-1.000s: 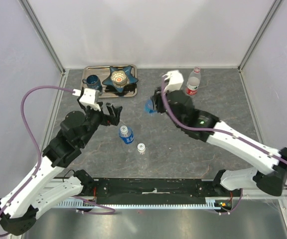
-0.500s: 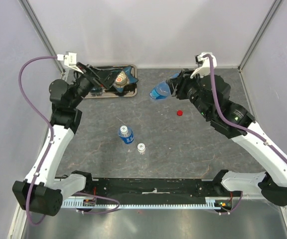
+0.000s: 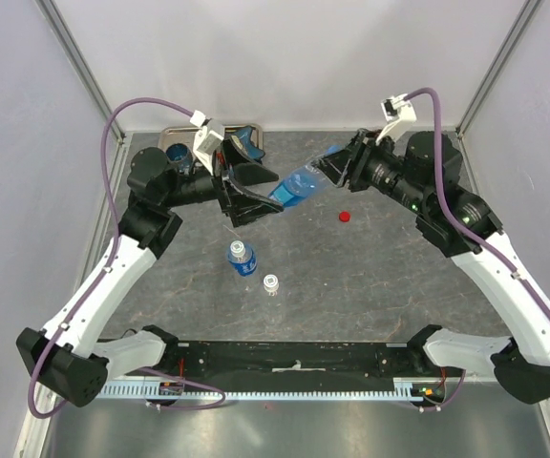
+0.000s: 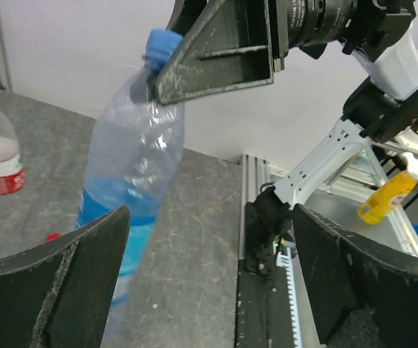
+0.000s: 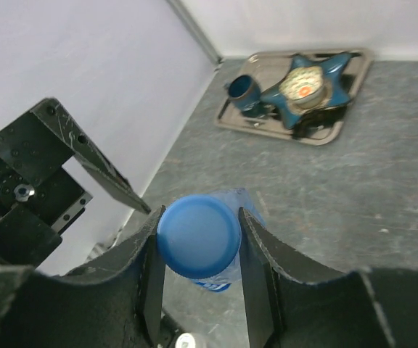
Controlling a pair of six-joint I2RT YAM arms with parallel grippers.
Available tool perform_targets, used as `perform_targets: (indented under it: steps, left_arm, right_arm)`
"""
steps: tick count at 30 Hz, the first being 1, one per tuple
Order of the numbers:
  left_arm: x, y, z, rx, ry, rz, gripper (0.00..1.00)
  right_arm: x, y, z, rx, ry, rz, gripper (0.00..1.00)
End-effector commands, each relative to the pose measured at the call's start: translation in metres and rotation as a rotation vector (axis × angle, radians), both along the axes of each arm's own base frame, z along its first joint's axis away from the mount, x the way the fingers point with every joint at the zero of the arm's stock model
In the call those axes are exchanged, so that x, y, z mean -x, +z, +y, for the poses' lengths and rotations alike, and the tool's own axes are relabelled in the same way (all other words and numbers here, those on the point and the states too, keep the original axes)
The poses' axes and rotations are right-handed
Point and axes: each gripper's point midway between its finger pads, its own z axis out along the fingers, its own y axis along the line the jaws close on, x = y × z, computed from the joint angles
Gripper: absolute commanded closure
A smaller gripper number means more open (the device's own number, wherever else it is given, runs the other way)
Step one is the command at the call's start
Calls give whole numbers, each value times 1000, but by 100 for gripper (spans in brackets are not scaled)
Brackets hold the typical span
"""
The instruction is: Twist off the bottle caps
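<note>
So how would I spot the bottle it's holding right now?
Look above the far half of the grey table. The right gripper holds a bottle tilted in mid-air by its blue cap; the other bottles stand on the table.

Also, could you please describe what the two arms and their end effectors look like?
The left arm and right arm both have white link shells and black joints. A purple cable loops to a small white unit on each wrist. The left end effector and right end effector are black, each with two flat, wedge-shaped, scuffed fingers.
</note>
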Motion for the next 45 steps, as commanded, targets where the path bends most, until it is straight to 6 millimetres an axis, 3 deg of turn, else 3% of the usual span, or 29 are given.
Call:
perform_targets:
  steps: [1,12,17,23,30,32,33,36,37,39,45]
  left_arm:
    - [-10,-6,5,-85,60,-98,0]
    - [-31,-31,-3,-136,86,-56,0]
    - [-29,-40,-8,-164,65,-39,1]
    - [-20,-42,-16,-176,-6,-45,24]
    - [-9,-43,-20,-176,-74,-50,43]
    - [-7,-43,-21,-175,-80,-53,46]
    - [-5,-42,-21,-174,-80,-50,46]
    - [-10,-41,-21,-176,-46,-52,46]
    - [-14,-41,-21,-179,-12,-54,46]
    - [-18,-42,-21,-192,34,-72,47]
    - [-41,-50,-31,-266,343,-175,51]
  right_arm:
    - [16,28,28,-107,173,-4,100]
    - [26,43,43,-164,275,-8,100]
    - [28,44,44,-168,283,-6,100]
    - [29,44,41,-167,276,-11,100]
    - [30,39,40,-162,274,-4,100]
    - [31,40,37,-159,262,-12,91]
    - [30,40,36,-156,255,-15,76]
    - [27,47,26,-137,205,-47,45]
    - [28,54,20,-137,176,-67,40]
    - [19,60,6,-135,81,-100,32]
    - [0,70,-19,-162,-95,-118,30]
